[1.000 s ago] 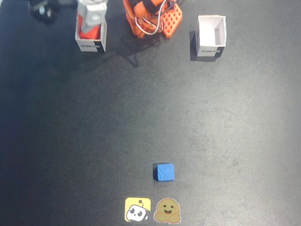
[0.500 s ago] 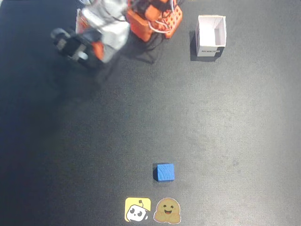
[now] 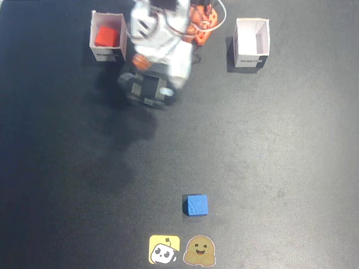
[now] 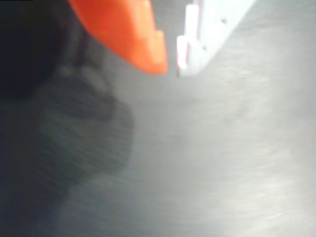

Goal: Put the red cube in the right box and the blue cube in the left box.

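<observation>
The red cube (image 3: 105,36) lies inside the right box (image 3: 107,53), which stands at the back left of the fixed view. The left box (image 3: 251,55) stands at the back right of that view and looks empty. The blue cube (image 3: 197,205) sits on the dark mat near the front, far from the arm. My arm (image 3: 160,50) hangs between the two boxes, nearer the box with the red cube, and covers its own fingertips there. In the wrist view my gripper (image 4: 172,66) has its orange and white jaws almost together, with nothing between them, above bare mat.
The orange arm base (image 3: 202,25) stands at the back between the boxes. Two stickers (image 3: 182,250) lie at the front edge, just in front of the blue cube. The dark mat (image 3: 280,168) covers the whole table.
</observation>
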Robot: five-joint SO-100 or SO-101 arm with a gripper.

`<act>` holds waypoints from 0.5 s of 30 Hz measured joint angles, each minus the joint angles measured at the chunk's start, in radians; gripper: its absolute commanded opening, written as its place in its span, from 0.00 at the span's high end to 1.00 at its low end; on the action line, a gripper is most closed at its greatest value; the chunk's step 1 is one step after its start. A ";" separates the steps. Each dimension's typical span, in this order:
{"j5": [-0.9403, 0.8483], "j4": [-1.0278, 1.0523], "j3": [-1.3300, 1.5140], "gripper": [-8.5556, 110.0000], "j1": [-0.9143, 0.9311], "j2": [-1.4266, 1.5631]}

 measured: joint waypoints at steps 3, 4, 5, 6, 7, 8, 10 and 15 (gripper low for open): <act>-0.006 -0.028 0.002 0.93 -0.051 0.000; -0.017 -0.040 0.009 0.93 -0.069 0.000; -0.032 -0.048 0.011 0.93 -0.095 -0.003; -0.032 -0.057 0.015 0.93 -0.112 -0.005; -0.034 -0.064 0.021 0.93 -0.124 -0.005; -0.035 -0.072 0.021 0.93 -0.133 -0.008; -0.035 -0.091 0.021 0.93 -0.167 -0.034; -0.043 -0.144 0.020 0.93 -0.207 -0.147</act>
